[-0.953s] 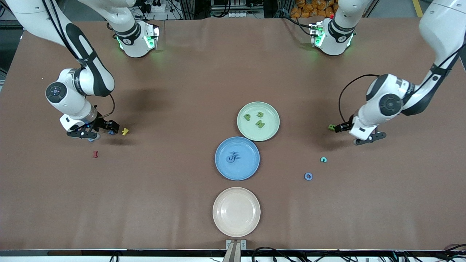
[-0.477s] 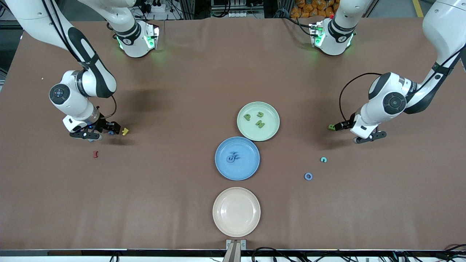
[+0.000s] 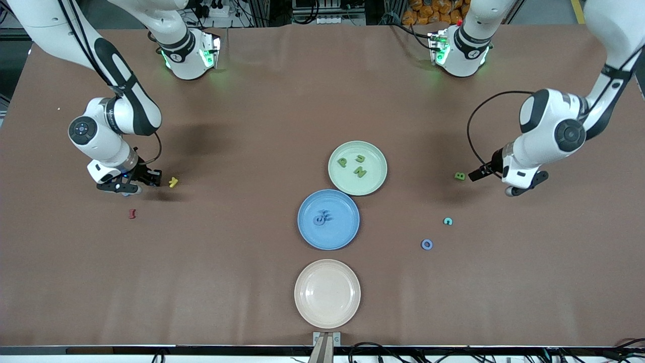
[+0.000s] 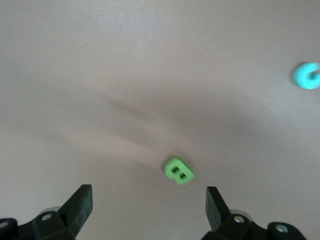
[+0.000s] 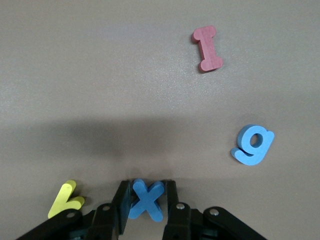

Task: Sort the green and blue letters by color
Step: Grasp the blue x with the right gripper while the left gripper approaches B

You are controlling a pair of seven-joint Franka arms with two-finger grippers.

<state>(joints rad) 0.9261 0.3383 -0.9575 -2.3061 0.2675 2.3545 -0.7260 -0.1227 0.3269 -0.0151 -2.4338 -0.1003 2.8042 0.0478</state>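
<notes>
A: Right gripper [image 5: 147,200]?
B: Closing on the blue X [image 5: 146,199], down at the table, just beside the yellow letter [image 5: 64,199].
A: Left gripper [image 4: 149,205]?
B: Jaws spread wide, empty, above the green B [image 4: 179,171] lying on the table.

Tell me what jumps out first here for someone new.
Three plates in a row mid-table: the green plate with green letters, the blue plate with blue ones, the cream plate nearest the front camera. At the right arm's end, the right gripper is closing on the blue X. The left gripper hangs open over the green B.
</notes>
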